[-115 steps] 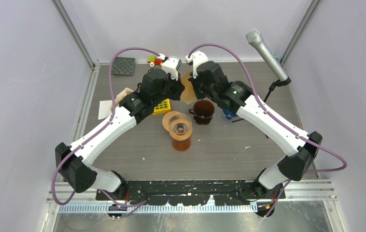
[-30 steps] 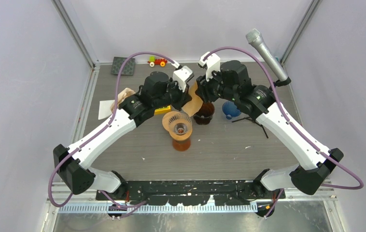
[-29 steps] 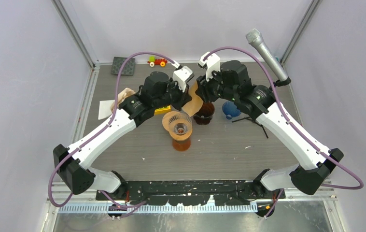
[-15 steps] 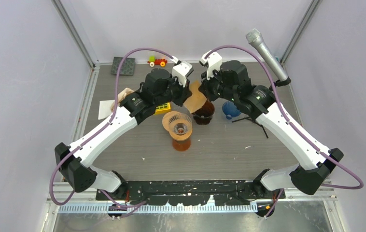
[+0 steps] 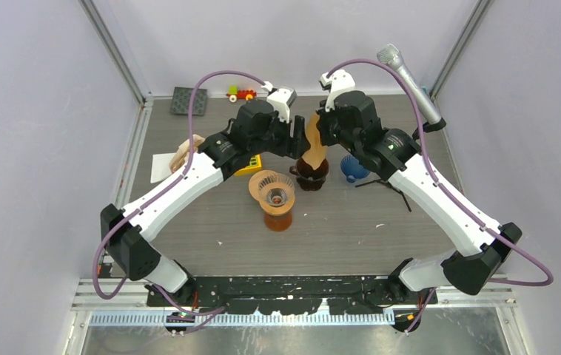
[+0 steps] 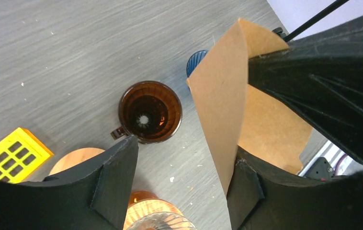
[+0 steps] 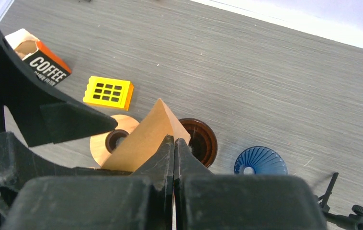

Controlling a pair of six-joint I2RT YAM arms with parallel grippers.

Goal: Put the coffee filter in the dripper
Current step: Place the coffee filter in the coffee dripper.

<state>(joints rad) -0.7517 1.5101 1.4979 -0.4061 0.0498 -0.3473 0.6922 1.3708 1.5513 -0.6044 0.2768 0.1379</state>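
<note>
The coffee filter, one folded cone of plain tan paper, was off the worktop, pinched at its edge by the right tool, whose two black fingers were clenched flat together on it. It hung point-down over the one brown dripper; whether the paper touched the rim could not be told.

Nearest the arm bases stood one clear fluted dripper on an amber stand with a round wooden collar. Just beyond it sat the brown dripper, a translucent ribbed plastic cone with a small side handle and a star-shaped hole at the bottom. To its right lay one blue ribbed dripper, so there were three drippers in all. To the left of the clear one was a single yellow block, flat and rectangular with a grid of dark slots. Further left lay one orange-and-black carton lettered COFFEE, its top open, and one white sheet beside it.

The left tool was released, its fingers spread wide with the filter's fold lying near the right-hand one and the brown dripper visible through the gap below.

At the far edge were one dark square mat with a bumpy texture, one small toy train in red, yellow and green, and one microphone with a grey mesh head, tilted on a thin black stand.
</note>
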